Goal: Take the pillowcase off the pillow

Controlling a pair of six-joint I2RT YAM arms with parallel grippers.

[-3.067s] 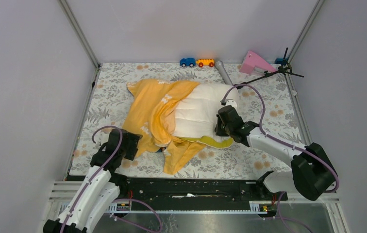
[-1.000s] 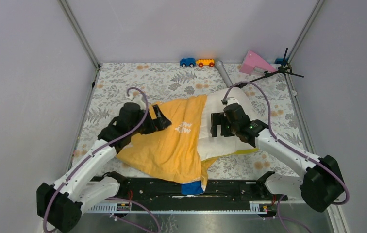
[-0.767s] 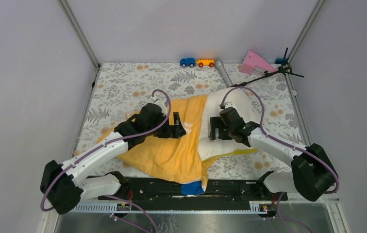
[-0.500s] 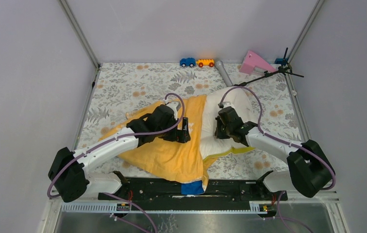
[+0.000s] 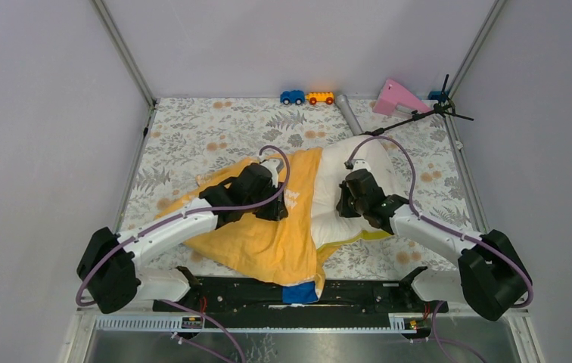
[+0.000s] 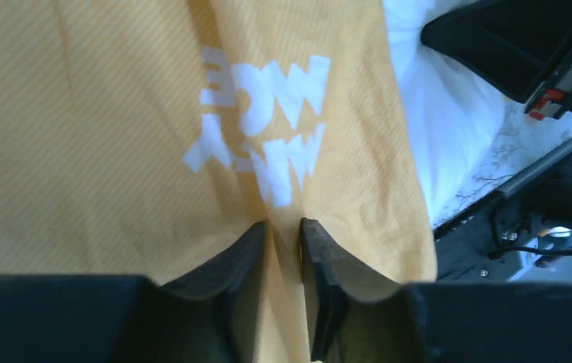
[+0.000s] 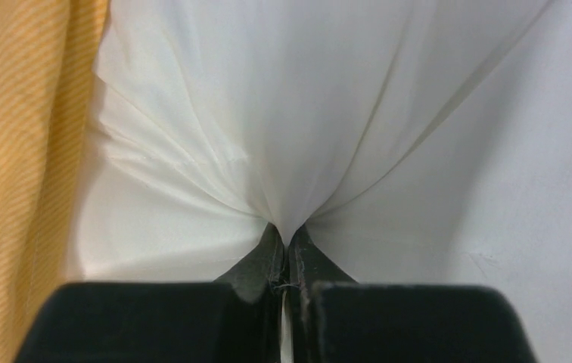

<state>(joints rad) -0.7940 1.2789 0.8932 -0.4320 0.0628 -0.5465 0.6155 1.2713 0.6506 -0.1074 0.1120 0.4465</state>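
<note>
The orange-yellow pillowcase (image 5: 268,234) with white lettering lies across the middle of the mat, covering the left part of the white pillow (image 5: 370,162). A yellow strip runs along the pillow's near edge. My left gripper (image 5: 281,206) is shut on a pinched fold of the pillowcase (image 6: 116,151), just below the lettering, fingers (image 6: 321,257) close together with cloth between them. My right gripper (image 5: 341,203) is shut on a gathered fold of the pillow (image 7: 306,113), with the pillowcase edge (image 7: 18,151) at its left.
A floral mat (image 5: 192,136) covers the table. At the back stand a blue toy car (image 5: 292,97), an orange toy car (image 5: 319,97), a grey cylinder (image 5: 349,113) and a pink block (image 5: 398,97). A blue patch of cloth (image 5: 298,293) hangs over the near rail.
The left arm swung from the near left onto the pillowcase and closed on a fold. The pillowcase has spread left and nearer. The right gripper closed on the pillow.
</note>
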